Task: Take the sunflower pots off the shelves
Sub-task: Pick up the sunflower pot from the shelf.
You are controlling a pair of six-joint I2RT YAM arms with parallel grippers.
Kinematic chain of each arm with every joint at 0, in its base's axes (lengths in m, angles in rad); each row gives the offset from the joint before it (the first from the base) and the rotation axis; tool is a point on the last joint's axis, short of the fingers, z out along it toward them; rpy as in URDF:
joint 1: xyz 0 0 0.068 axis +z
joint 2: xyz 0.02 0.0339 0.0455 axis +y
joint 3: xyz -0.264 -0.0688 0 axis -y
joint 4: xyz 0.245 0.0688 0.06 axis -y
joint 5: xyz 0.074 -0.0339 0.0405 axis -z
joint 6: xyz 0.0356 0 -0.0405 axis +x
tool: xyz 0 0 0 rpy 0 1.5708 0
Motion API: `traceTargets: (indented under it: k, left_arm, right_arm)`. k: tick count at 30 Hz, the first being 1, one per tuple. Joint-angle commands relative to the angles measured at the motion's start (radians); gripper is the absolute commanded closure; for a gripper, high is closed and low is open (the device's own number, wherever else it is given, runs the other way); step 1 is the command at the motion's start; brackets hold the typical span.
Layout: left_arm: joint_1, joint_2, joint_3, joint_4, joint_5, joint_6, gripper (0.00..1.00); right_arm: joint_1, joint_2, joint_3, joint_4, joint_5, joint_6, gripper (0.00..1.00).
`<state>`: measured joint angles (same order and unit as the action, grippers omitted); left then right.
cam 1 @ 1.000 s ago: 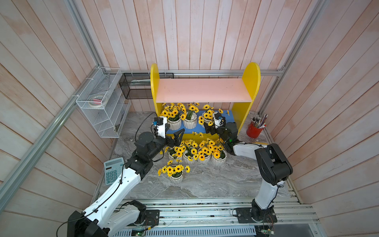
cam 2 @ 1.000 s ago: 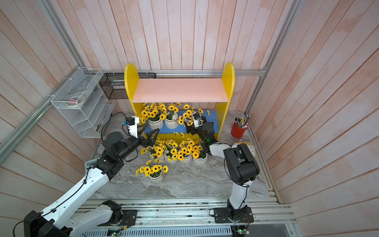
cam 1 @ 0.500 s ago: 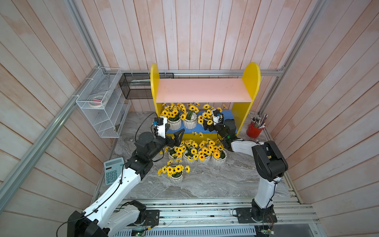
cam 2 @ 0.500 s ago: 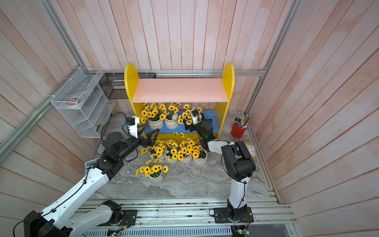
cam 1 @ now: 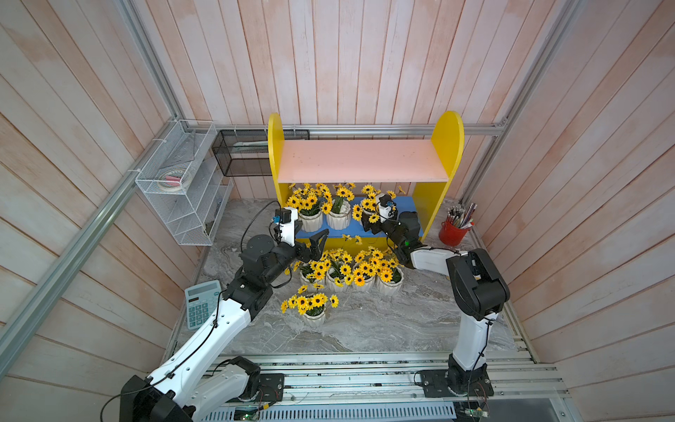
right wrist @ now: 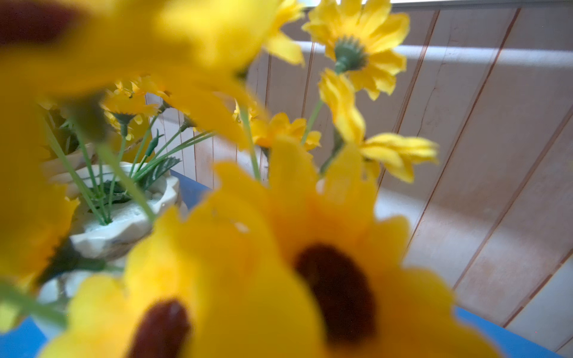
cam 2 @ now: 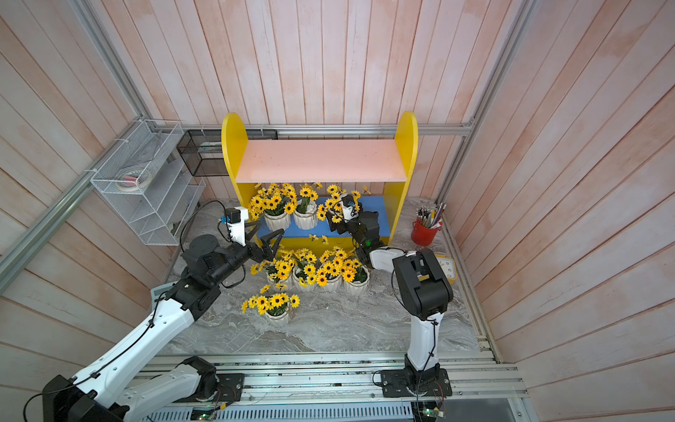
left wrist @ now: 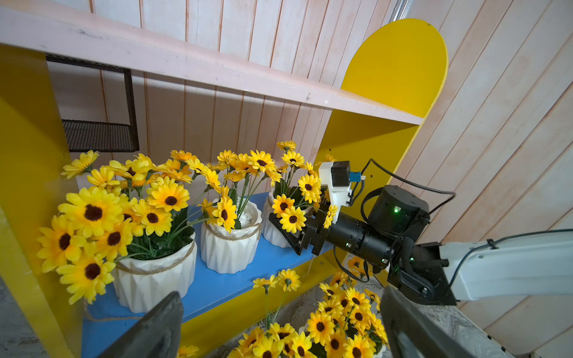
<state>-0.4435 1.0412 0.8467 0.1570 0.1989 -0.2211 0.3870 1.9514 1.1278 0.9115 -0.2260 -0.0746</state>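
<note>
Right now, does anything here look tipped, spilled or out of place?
No pot is tipped or spilled. One oddity: the right gripper is pushed among the blooms of the end pot on the blue board, and petals block its wrist camera.

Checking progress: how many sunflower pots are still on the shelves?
3, side by side on the blue lower board: left pot, middle pot, and right pot, beside the right gripper. Flowers could hide another behind.
</note>
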Motion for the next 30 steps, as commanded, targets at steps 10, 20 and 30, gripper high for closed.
traceTargets:
  k: [10, 20, 30]
  left_arm:
    - [0.001, -0.008, -0.008, 0.002, 0.012, 0.01, 0.0]
    - [-0.003, -0.009, -0.008, -0.001, -0.001, 0.016, 0.0]
    - [-0.005, -0.021, -0.01, 0.003, -0.002, 0.014, 0.0]
  right_arm:
    - [-0.01, -0.184, -0.129, 0.139, 0.099, -0.014, 1.0]
    - [0.004, -0.35, -0.236, 0.113, 0.148, -0.025, 1.0]
    - [0.064, -0.581, -0.411, 0.047, 0.225, -0.048, 1.0]
